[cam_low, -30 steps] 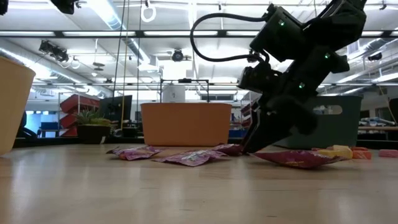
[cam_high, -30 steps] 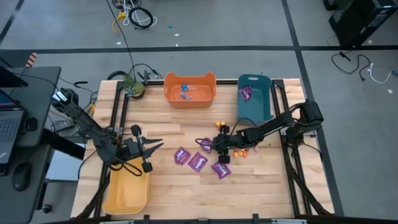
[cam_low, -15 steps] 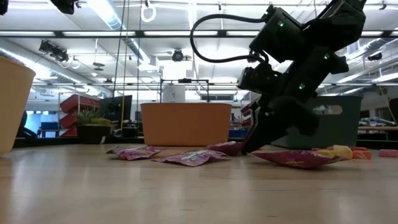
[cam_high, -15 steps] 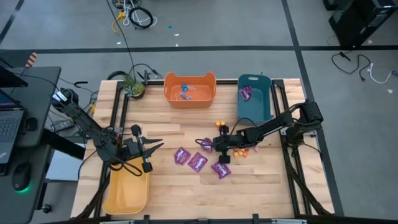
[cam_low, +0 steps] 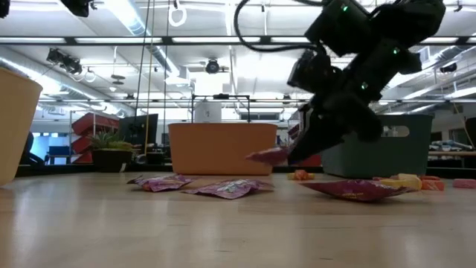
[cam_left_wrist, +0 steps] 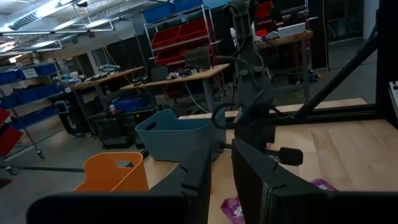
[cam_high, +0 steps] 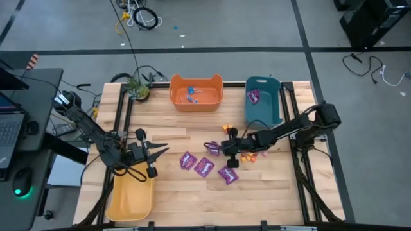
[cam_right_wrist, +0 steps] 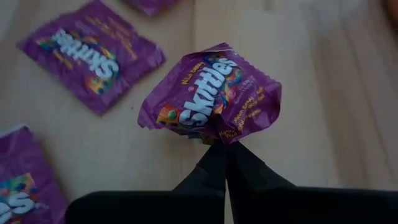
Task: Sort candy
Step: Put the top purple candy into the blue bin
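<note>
**Candy sort, purple packet in lift**

Right claw [cam_right_wrist: 227, 152]: pinched fully together on one edge of a purple packet [cam_right_wrist: 211, 96], crumpled by the grip, carried clear of the counter [cam_high: 186, 192] in the low view. Pinched at the edge, probably because a flat wrapper offers no other purchase.

Loose purple packets [cam_high: 204, 167]: three flat on the counter near the middle, just beside the right claw; apparently awaiting the same treatment.

Teal bin [cam_high: 263, 106]: far edge, right; one purple packet already inside, hence the likely destination for the lifted one.

Orange bin [cam_high: 196, 96]: far edge, centre; blue-wrapped lollipops inside.

Small orange pieces [cam_high: 252, 156]: clustered beside the right arm, unsorted.

Yellow bin [cam_high: 130, 197]: near left corner, contents not discernible.

Left claw [cam_high: 160, 150]: parked over the yellow bin's far end, fingers part-way apart, nothing held.
</note>
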